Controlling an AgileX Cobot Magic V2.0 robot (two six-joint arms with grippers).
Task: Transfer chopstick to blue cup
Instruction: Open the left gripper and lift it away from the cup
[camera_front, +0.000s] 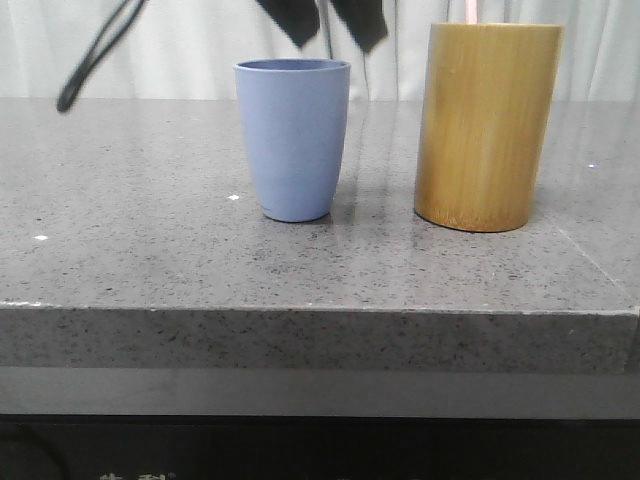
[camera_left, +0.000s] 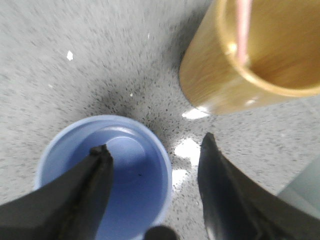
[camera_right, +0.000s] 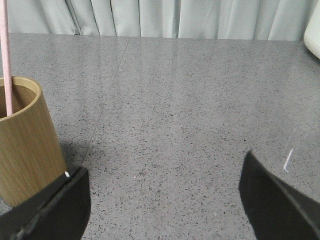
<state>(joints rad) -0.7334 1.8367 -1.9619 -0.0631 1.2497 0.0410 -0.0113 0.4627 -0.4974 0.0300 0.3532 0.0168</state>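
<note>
Chopstick (camera_left: 243, 30) stands inside bamboo cylinder (camera_front: 487, 125), right of frame centre on table (camera_front: 150, 250). Blue cup (camera_front: 293, 138) centre, well apart, no label readable. Left end effector (camera_left: 155, 162) spread above cup. Right end effector (camera_right: 162, 200) spread, holding nothing.

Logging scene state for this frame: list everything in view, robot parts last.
cup: 1, blue, upright on the counter, left of the bamboo holder, nothing in it.
bamboo holder: 1, yellow-brown, upright, right of the cup, apart from it.
chopstick: 1, pale pink, standing inside the bamboo holder, top sticking out.
counter: 1, grey speckled stone.
curtain: pale, behind the counter.
left pincer: black, open, above the cup.
right pincer: black, open, beside the bamboo holder, holding nothing.
</note>
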